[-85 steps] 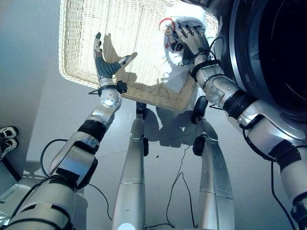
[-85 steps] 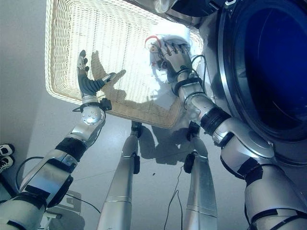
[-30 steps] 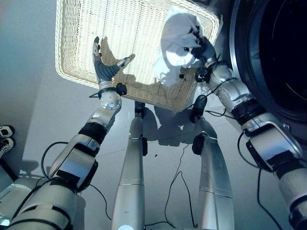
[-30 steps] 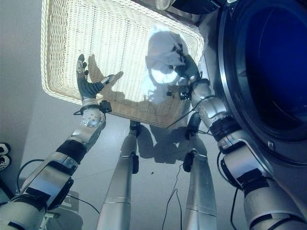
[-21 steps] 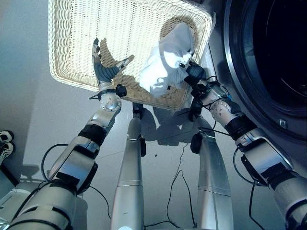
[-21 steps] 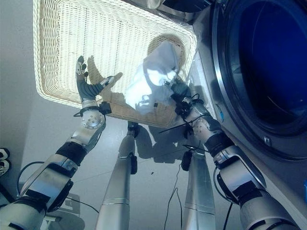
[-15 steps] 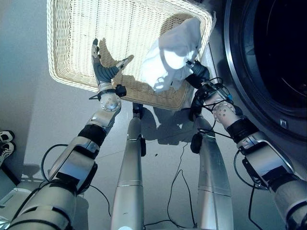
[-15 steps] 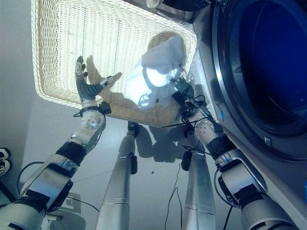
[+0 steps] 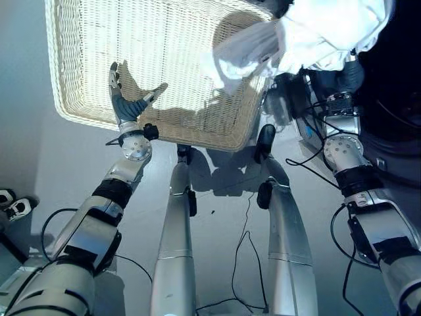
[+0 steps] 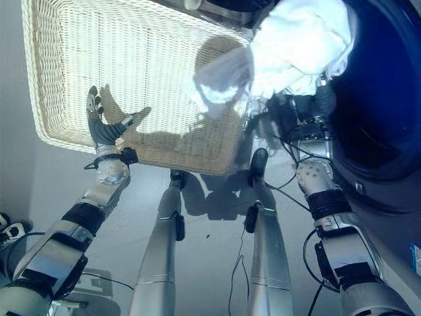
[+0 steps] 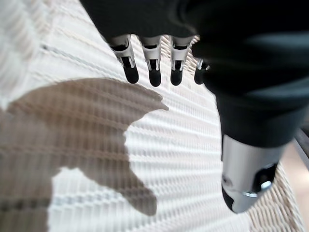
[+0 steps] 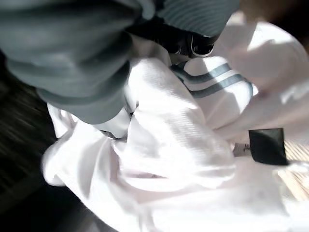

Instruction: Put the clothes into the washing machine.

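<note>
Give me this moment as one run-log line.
right hand: shut on white garment, raised at washing machine opening | left hand: open over wicker basket | garment partly trails over basket

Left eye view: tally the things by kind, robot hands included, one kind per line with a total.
White garment: 1
Wicker basket: 1
Washing machine: 1
Robot hands: 2, the left hand open over the basket, the right hand shut on the garment
Shoes: 2
Total: 7
</note>
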Available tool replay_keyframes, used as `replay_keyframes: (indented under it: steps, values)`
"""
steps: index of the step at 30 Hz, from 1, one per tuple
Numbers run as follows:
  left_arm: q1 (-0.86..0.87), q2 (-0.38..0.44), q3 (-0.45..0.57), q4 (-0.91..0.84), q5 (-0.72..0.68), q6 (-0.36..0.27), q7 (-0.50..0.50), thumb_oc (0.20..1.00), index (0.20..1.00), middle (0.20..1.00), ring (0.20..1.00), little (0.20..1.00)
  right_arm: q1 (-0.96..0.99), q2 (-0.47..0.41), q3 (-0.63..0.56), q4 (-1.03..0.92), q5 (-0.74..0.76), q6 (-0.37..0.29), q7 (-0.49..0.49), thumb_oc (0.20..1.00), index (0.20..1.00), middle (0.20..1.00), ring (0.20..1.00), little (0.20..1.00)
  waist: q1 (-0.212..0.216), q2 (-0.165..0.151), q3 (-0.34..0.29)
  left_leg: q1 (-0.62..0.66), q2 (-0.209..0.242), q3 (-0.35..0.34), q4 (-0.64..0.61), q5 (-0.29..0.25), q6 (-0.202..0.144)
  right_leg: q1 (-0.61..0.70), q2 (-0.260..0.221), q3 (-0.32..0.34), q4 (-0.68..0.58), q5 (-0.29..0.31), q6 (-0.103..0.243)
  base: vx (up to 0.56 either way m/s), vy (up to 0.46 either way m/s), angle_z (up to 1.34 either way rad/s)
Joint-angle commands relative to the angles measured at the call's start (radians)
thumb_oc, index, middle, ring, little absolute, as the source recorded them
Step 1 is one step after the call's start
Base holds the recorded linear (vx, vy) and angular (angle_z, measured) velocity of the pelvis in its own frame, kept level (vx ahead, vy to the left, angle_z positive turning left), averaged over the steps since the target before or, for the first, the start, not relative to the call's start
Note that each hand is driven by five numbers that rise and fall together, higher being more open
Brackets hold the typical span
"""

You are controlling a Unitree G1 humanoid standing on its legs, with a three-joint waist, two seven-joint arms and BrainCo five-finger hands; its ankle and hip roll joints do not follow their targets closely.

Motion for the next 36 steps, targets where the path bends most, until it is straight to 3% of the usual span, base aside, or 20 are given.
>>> replay_keyframes:
  steps: [1,3,6,9,11,12,13,15,18,19,22,23,24,25,29,36]
  values:
    - [-0.017,-0.003,0.063,0.013,-0.019,-0.06,0.015,1.0,1.0,1.0,1.0,1.0,0.018,-0.052,-0.047,-0.024,0.062,-0.098,-0.027,0.2,0.2,0.2,0.2,0.2,-0.002,0.015,-0.018,0.007,-0.086,0.056,0.028,-0.031,0.077,0.057,0.075,-0.065,-0.063,0.062,0.093,0.0,-0.004,-0.1]
    - [-0.019,0.0,0.06,0.019,-0.025,-0.061,0.015,1.0,1.0,1.0,1.0,1.0,0.017,-0.058,-0.059,0.007,0.059,-0.094,-0.062,0.2,0.2,0.2,0.2,0.2,-0.004,0.015,-0.018,0.009,-0.084,0.057,0.029,-0.032,0.076,0.058,0.075,-0.065,-0.063,0.063,0.094,0.0,0.001,-0.06]
    - [-0.032,0.003,0.051,0.031,-0.041,-0.064,0.015,1.0,1.0,1.0,1.0,1.0,-0.004,-0.08,-0.06,0.118,-0.059,-0.056,-0.281,0.2,0.2,0.2,0.2,0.2,-0.003,0.019,-0.018,0.012,-0.082,0.059,0.025,-0.033,0.073,0.06,0.076,-0.063,-0.067,0.064,0.093,0.0,0.0,0.0]
    - [-0.041,-0.001,0.045,0.041,-0.042,-0.067,0.011,1.0,1.0,1.0,1.0,1.0,-0.026,-0.095,-0.049,0.189,-0.114,-0.033,-0.397,0.2,0.2,0.2,0.2,0.2,0.0,0.021,-0.018,0.011,-0.082,0.059,0.027,-0.033,0.073,0.059,0.079,-0.061,-0.066,0.065,0.089,0.0,0.0,0.0]
    - [-0.049,-0.002,0.033,0.047,-0.041,-0.062,0.008,1.0,1.0,1.0,1.0,1.0,-0.064,-0.124,-0.037,0.255,-0.166,-0.018,-0.526,0.2,0.2,0.2,0.2,0.2,0.004,0.024,-0.018,0.011,-0.082,0.057,0.036,-0.037,0.073,0.058,0.081,-0.058,-0.062,0.065,0.086,0.0,0.0,0.0]
    - [-0.047,0.001,0.013,0.051,-0.05,-0.068,0.007,1.0,1.0,1.0,1.0,1.0,-0.142,-0.19,-0.023,0.325,-0.198,-0.037,-0.666,0.2,0.2,0.2,0.2,0.2,0.009,0.028,-0.018,0.009,-0.081,0.054,0.051,-0.046,0.072,0.058,0.078,-0.056,-0.058,0.065,0.086,0.0,0.0,0.0]
    - [-0.013,0.006,-0.002,0.043,-0.041,-0.091,0.018,1.0,1.0,1.0,1.0,1.0,-0.233,-0.269,-0.006,0.389,-0.226,-0.106,-0.808,0.2,0.2,0.2,0.2,0.2,0.016,0.028,-0.018,0.003,-0.077,0.047,0.067,-0.061,0.075,0.06,0.077,-0.058,-0.052,0.062,0.086,0.0,0.0,0.0]
    - [0.019,0.016,-0.008,0.029,-0.037,-0.11,0.027,1.0,1.0,1.0,1.0,1.0,-0.274,-0.317,0.01,0.399,-0.264,-0.171,-0.905,0.2,0.2,0.2,0.2,0.2,0.021,0.024,-0.018,0.001,-0.076,0.042,0.068,-0.066,0.076,0.064,0.078,-0.062,-0.054,0.061,0.086,0.0,0.0,0.0]
    - [0.019,0.016,-0.008,0.029,-0.037,-0.11,0.027,1.0,1.0,1.0,1.0,1.0,-0.274,-0.317,0.01,0.399,-0.264,-0.171,-0.905,0.2,0.2,0.2,0.2,0.2,0.021,0.024,-0.018,0.001,-0.076,0.042,0.068,-0.066,0.076,0.064,0.078,-0.062,-0.054,0.061,0.086,0.0,0.0,0.0]
    - [0.047,0.028,-0.012,0.009,-0.033,-0.12,0.038,1.0,1.0,1.0,1.0,1.0,-0.301,-0.356,0.025,0.387,-0.333,-0.227,-1.004,0.2,0.2,0.2,0.2,0.2,0.022,0.022,-0.018,0.002,-0.076,0.04,0.063,-0.067,0.078,0.067,0.08,-0.066,-0.057,0.061,0.086,0.0,0.0,0.0]
    - [0.047,0.028,-0.012,0.009,-0.033,-0.12,0.038,1.0,1.0,1.0,1.0,1.0,-0.301,-0.356,0.025,0.387,-0.333,-0.227,-1.004,0.2,0.2,0.2,0.2,0.2,0.022,0.022,-0.018,0.002,-0.076,0.04,0.063,-0.067,0.078,0.067,0.08,-0.066,-0.057,0.061,0.086,-0.01,-0.004,-0.01]
    - [0.143,0.088,0.015,-0.049,-0.055,-0.131,0.033,1.0,1.0,1.0,1.0,1.0,-0.347,-0.496,0.036,0.254,-0.607,-0.291,-1.39,0.445,0.445,0.445,0.445,0.445,0.009,-0.004,-0.018,0.026,-0.078,0.032,0.055,-0.072,0.088,0.098,0.104,-0.064,-0.072,0.063,0.082,-0.03,-0.013,-0.02]
    - [0.143,0.088,0.015,-0.049,-0.055,-0.131,0.033,1.0,1.0,1.0,1.0,1.0,-0.347,-0.496,0.036,0.254,-0.607,-0.291,-1.39,0.445,0.445,0.445,0.445,0.445,0.009,-0.004,-0.018,0.026,-0.078,0.032,0.055,-0.072,0.088,0.098,0.104,-0.064,-0.072,0.063,0.082,-0.04,-0.01,-0.1]
    - [0.165,0.109,0.038,-0.056,-0.064,-0.123,0.004,1.0,1.0,1.0,1.0,1.0,-0.342,-0.58,0.018,0.225,-0.669,-0.267,-1.469,1.0,1.0,1.0,1.0,1.0,0.0,-0.024,-0.018,0.047,-0.077,0.031,0.052,-0.074,0.091,0.124,0.115,-0.061,-0.076,0.053,0.076,0.0,0.004,-0.12]
    - [0.172,0.133,0.067,-0.036,-0.085,-0.11,-0.059,1.0,1.0,1.0,1.0,1.0,-0.307,-0.648,-0.001,0.292,-0.634,-0.239,-1.444,1.0,1.0,1.0,1.0,1.0,-0.001,-0.044,-0.018,0.064,-0.085,0.02,0.06,-0.078,0.098,0.149,0.121,-0.06,-0.077,0.047,0.071,0.01,-0.022,-0.03]
    - [0.168,0.146,0.057,-0.019,-0.112,-0.119,-0.087,1.0,1.0,1.0,1.0,1.0,-0.291,-0.649,0.001,0.366,-0.604,-0.217,-1.403,1.0,1.0,1.0,1.0,1.0,0.006,-0.032,-0.018,0.072,-0.096,0.018,0.052,-0.077,0.1,0.156,0.119,-0.062,-0.09,0.047,0.068,0.0,-0.005,0.07]
